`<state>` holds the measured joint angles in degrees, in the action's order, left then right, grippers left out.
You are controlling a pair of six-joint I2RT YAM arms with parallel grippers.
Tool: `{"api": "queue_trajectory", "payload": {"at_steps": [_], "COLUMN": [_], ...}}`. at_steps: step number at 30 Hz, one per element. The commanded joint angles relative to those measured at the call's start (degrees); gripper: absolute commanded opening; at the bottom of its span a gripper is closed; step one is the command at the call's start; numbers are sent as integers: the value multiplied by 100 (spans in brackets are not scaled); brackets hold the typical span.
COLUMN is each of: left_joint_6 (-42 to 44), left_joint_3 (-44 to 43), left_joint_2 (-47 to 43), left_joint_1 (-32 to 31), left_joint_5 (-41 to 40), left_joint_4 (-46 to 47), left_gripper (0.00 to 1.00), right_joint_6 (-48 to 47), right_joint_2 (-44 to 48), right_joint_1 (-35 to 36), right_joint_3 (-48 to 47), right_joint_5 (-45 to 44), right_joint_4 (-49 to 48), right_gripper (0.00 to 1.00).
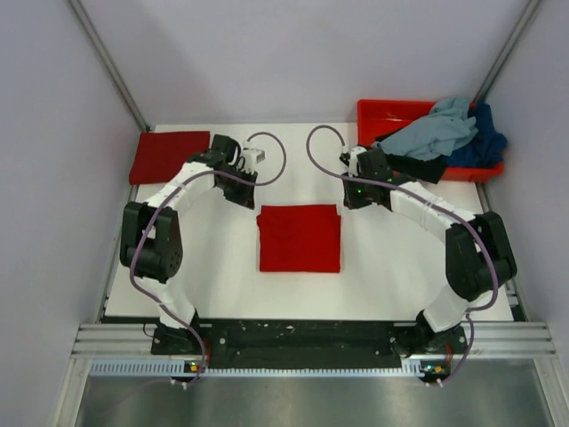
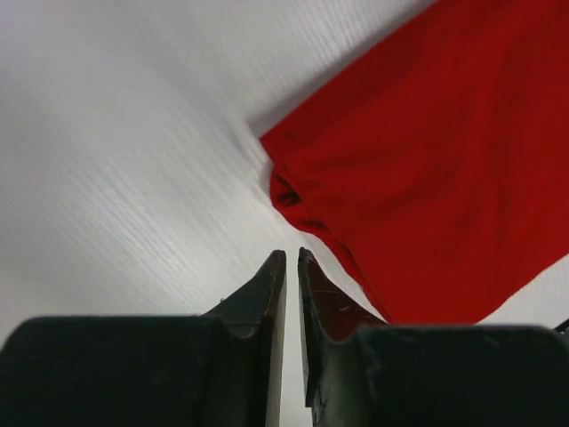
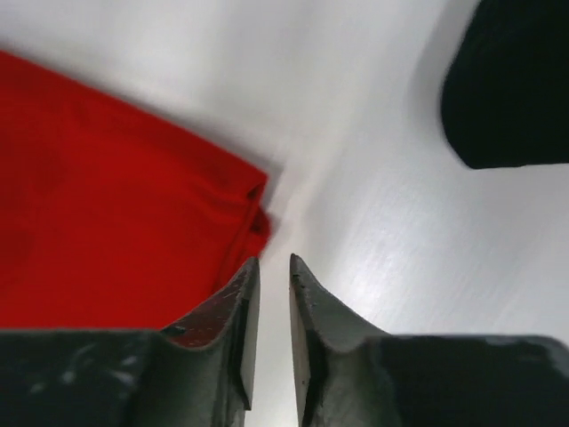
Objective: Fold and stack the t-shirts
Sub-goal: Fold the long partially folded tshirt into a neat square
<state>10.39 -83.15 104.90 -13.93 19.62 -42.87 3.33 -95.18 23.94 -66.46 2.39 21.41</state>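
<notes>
A bright red t-shirt (image 1: 300, 237) lies folded into a rectangle at the table's middle. A darker red folded t-shirt (image 1: 167, 156) lies at the far left. My left gripper (image 1: 242, 191) hovers by the bright shirt's far left corner. In the left wrist view its jaws (image 2: 291, 255) are nearly together with nothing between them, and the shirt (image 2: 427, 160) lies just beyond them. My right gripper (image 1: 354, 197) hovers by the far right corner. Its jaws (image 3: 273, 260) stand a narrow slit apart, empty, next to the shirt's corner (image 3: 107, 205).
A red-orange plastic tray (image 1: 391, 111) at the far right holds a heap of grey-blue (image 1: 436, 129), dark blue (image 1: 484, 142) and black (image 1: 418, 166) shirts. A dark blurred shape (image 3: 511, 89) shows at the right wrist view's top right.
</notes>
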Motion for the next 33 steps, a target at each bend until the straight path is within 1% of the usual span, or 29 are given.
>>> {"api": "queue_trajectory", "payload": {"at_steps": [1, 2, 3, 5, 7, 9, 14, 17, 19, 20, 21, 23, 26, 27, 29, 30, 31, 33], "left_joint_6": [-819, -820, -811, -741, -776, -793, -837, -688, -670, -670, -714, -819, -1012, -1178, -1346, -1451, -1539, -1663], "left_joint_3": [659, 686, 608, 450, 397, 344, 116, -121, -175, -175, -149, -105, 158, 238, 439, 527, 607, 739], "left_joint_2": [-322, -226, -77, 196, 381, 548, 1058, 1278, 1217, 1138, 1042, 779, 331, 251, 145, 136, 144, 197], "left_joint_1": [-65, -109, -162, -215, -224, -215, -110, -66, -13, 22, 48, 101, 163, 180, 180, 180, 180, 172], "left_joint_5": [1183, 1324, 1395, 1623, 1616, 1380, 755, 649, 596, 587, 587, 535, 596, 674, 841, 981, 1096, 1307], "left_joint_4": [1060, 1105, 1027, 921, 973, 974, 903, 781, 780, 824, 850, 938, 1026, 1035, 1044, 1088, 1132, 1280], "left_gripper": [9, 7, 5, 4, 4, 4, 4, 4, 6, 9, 15, 28, 42, 50, 61, 70, 71, 72], "right_joint_6": [694, 773, 844, 949, 1029, 1239, 1600, 1644, 1653, 1653, 1636, 1627, 1618, 1609, 1592, 1583, 1600, 1626], "right_joint_2": [220, 106, -78, -413, -685, -931, -1380, -1460, -1364, -1302, -1215, -1039, -662, -486, -257, -143, -28, 156], "right_joint_1": [67, 58, 66, 58, 40, -56, -206, -206, -206, -206, -206, -206, -197, -197, -197, -197, -197, -197], "right_joint_3": [440, 441, 362, 204, 98, 1, -95, -122, -122, -139, -148, -183, -184, -184, -183, -149, -114, 18], "right_joint_5": [1647, 1911, 1984, 1906, 1600, 1274, 1036, 1061, 1018, 948, 878, 789, 850, 885, 877, 842, 798, 693], "right_joint_4": [-1049, -1190, -1200, -1174, -1165, -1095, -1051, -963, -919, -876, -823, -700, -594, -542, -401, -348, -287, -234], "right_gripper": [9, 3, 0, 0, 0, 0, 0, 0, 0, 0, 0, 0, 14, 21, 32, 41, 45, 50]}}
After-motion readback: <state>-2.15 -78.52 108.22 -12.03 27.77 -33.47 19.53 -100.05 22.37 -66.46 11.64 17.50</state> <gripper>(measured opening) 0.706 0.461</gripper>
